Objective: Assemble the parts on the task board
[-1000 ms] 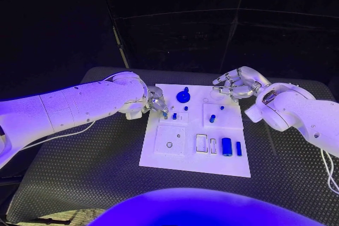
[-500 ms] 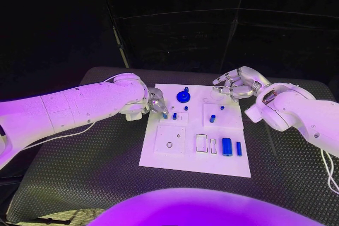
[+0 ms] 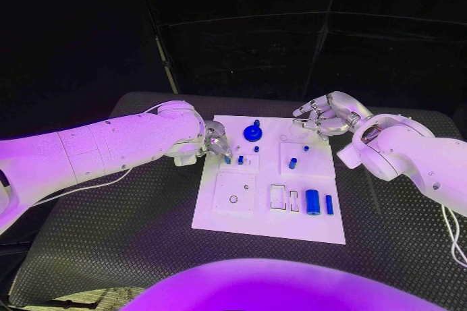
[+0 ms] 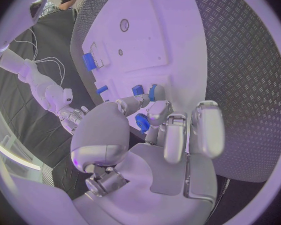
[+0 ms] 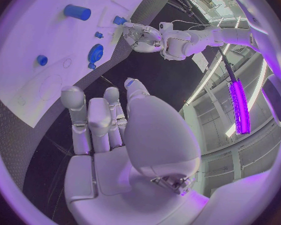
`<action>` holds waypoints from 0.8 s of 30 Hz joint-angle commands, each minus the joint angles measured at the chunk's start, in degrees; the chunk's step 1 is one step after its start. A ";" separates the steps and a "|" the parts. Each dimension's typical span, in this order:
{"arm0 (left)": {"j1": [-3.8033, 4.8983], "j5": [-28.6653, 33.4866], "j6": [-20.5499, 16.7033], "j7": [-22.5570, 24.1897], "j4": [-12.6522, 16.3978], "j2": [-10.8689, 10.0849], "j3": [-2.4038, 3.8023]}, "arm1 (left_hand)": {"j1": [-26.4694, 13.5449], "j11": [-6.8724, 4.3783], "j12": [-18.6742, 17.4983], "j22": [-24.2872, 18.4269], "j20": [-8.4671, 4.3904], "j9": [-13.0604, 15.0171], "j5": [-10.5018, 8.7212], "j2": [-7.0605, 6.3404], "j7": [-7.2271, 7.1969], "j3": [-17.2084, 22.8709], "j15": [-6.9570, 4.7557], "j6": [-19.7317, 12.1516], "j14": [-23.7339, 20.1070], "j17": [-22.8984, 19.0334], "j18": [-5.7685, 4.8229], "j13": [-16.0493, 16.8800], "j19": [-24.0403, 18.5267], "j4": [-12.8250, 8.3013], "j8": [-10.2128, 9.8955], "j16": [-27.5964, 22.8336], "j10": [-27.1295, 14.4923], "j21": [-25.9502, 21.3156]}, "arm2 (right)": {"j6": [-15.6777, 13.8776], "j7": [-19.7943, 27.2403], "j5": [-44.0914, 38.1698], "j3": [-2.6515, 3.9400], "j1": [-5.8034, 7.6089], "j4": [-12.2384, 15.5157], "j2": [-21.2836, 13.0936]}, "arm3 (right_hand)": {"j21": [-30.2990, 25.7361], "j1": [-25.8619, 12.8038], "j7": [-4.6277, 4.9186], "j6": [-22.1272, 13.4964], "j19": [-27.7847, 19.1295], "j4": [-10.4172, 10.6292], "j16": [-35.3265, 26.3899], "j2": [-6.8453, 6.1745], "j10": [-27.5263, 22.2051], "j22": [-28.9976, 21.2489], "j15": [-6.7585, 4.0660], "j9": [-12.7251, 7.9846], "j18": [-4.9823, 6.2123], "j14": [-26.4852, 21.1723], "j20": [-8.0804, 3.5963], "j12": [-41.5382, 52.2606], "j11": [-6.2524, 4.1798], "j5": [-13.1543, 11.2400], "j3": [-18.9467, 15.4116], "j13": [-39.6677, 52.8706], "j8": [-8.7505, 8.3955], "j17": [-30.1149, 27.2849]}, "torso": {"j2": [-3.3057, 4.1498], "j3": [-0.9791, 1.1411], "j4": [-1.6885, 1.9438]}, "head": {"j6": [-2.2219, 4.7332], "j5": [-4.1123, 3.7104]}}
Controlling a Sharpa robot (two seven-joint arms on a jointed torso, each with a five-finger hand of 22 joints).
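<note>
— Left hand [image 3: 215, 144]: where do you have it?
— Your left hand sits at the board's [image 3: 233, 220] left edge, fingers bent down over a small blue part [image 3: 228, 159] standing in the board. From the left wrist view the fingertips [image 4: 154, 92] hang over that part [image 4: 137, 90], so you are not pinching it.

— And your right hand [image 3: 326, 115]?
— It hangs over the desk [image 3: 117, 216] just past the board's far right corner, fingers curled in and grasping nothing, clear of the board.

— Where are the parts?
— You have the board in the middle of the desk. A blue gear [image 3: 253, 131] sits near its far edge, with a small peg [image 3: 256, 148] just nearer you. A second small part [image 3: 240, 160] stands beside the first one. On the right half stand a tiny peg [image 3: 306, 148] and a short post [image 3: 292, 163]. Toward the near right corner lie a thick cylinder [image 3: 312, 202] and a thin pin [image 3: 329, 204], side by side.
</note>
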 commanded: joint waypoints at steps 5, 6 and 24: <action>-0.27 -0.26 -1.67 -0.14 1.02 -0.76 -0.09 | 1.26 -0.89 0.38 5.14 -0.05 -0.02 0.18 0.42 -0.58 2.67 -0.58 -0.22 5.97 15.09 -0.04 0.06 0.66 -3.68 0.03 0.18 1.42 0.43 | 0.12 0.47 0.17 0.03 0.00 0.01 0.04 | -0.38 -0.50 0.07 -0.37 -0.31 0.34 -0.27 0.15 -0.23 -0.07 0.04 -0.04 0.79 0.16 0.09 0.32 -0.11 0.30 0.08 0.04 0.25 0.08 | -0.02 -0.02 0.01 | 0.01 -0.02; -0.32 -0.26 -2.07 -0.11 1.25 -0.91 -0.08 | 1.39 -0.92 0.42 5.23 -0.06 -0.02 0.21 0.43 -0.61 2.60 -0.60 -0.20 5.97 15.09 -0.06 0.11 0.72 -3.75 0.06 0.18 1.47 0.52 | 0.13 0.48 0.17 0.03 -0.02 0.01 0.03 | -0.38 -0.50 0.07 -0.37 -0.31 0.34 -0.27 0.15 -0.23 -0.07 0.04 -0.04 0.79 0.16 0.09 0.32 -0.11 0.30 0.08 0.04 0.25 0.08 | -0.03 -0.04 0.02 | 0.01 -0.02; -1.31 -0.28 -8.02 0.31 4.28 -2.73 -0.07 | 2.24 -1.08 0.52 5.70 -0.18 -0.04 0.32 0.19 -0.76 2.37 -0.73 0.00 5.97 15.09 -0.20 0.22 1.08 -4.27 0.29 0.18 1.76 0.98 | 0.21 0.58 0.17 0.03 -0.16 -0.11 0.12 | -0.38 -0.50 0.07 -0.37 -0.31 0.34 -0.27 0.15 -0.23 -0.07 0.04 -0.04 0.79 0.16 0.09 0.32 -0.11 0.30 0.08 0.04 0.25 0.08 | -0.03 0.02 0.01 | 0.01 0.17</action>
